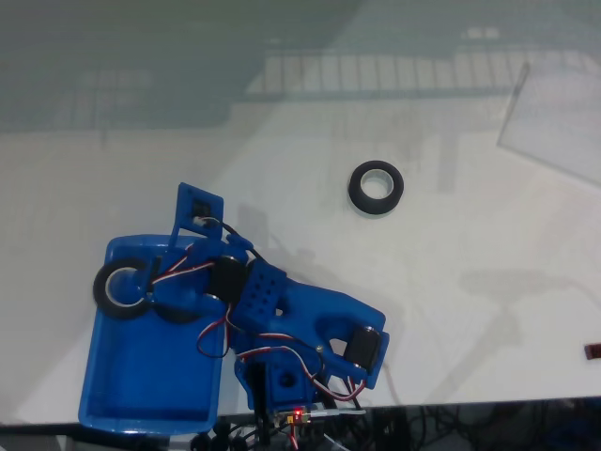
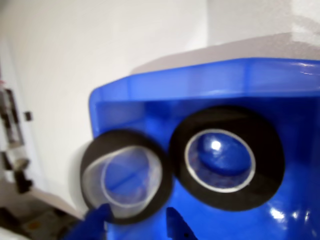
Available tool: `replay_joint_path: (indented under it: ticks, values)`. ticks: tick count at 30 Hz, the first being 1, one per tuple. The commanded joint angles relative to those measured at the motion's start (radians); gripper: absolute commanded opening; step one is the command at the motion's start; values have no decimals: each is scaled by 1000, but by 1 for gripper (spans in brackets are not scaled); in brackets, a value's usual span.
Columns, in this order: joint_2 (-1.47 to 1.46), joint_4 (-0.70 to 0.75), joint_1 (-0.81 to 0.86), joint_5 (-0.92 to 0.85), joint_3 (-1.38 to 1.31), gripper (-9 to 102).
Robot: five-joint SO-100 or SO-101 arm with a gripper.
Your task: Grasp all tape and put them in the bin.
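A black tape roll [image 1: 118, 287] with a whitish core hangs over the upper left corner of the blue bin [image 1: 141, 376], slightly past its left wall. My gripper [image 1: 148, 289] is opening at its right side. In the wrist view this roll [image 2: 125, 177] is close and blurred, with my blue fingertips [image 2: 95, 221] at its lower rim and my gripper [image 2: 135, 222] below it. A second roll [image 2: 226, 160] lies flat on the floor of the bin [image 2: 200, 85]. A third roll [image 1: 376, 188] lies flat on the white table, up and to the right of the arm.
The blue arm's base and wiring [image 1: 300, 376] sit at the table's front edge, right of the bin. A clear plastic sheet [image 1: 559, 122] lies at the upper right. A small dark object [image 1: 593, 351] is at the right edge.
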Motion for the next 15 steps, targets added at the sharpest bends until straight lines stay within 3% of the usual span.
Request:
replay_joint_path:
  ticks: [1, 10, 15]
  values:
    - [26, -6, -5, 40, -3, 28]
    - [38, -44, 20, 100, -3, 35]
    - [15, -161, 186, 153, -5, 35]
